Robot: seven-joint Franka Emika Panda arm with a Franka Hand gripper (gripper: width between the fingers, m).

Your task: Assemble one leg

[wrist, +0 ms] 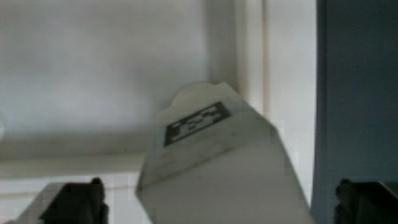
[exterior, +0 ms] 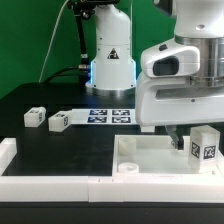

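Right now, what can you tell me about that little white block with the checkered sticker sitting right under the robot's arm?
The leg is a small white block, plastic by its look, with a black-and-white square marker tag on the face toward the camera. It stands upright at the exterior view's right, on the large white tray-like piece. In the wrist view it lies between the end effector's dark fingertips, which stand apart from it on both sides; nothing grips it.

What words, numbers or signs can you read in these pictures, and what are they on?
Dark warning triangle sign, no words: on the robot base.
Black-and-white square patterns, no letters or digits: on the marker board, on the loose legs, and on the leg seen between the end effector fingers.
No readable words or numbers anywhere.
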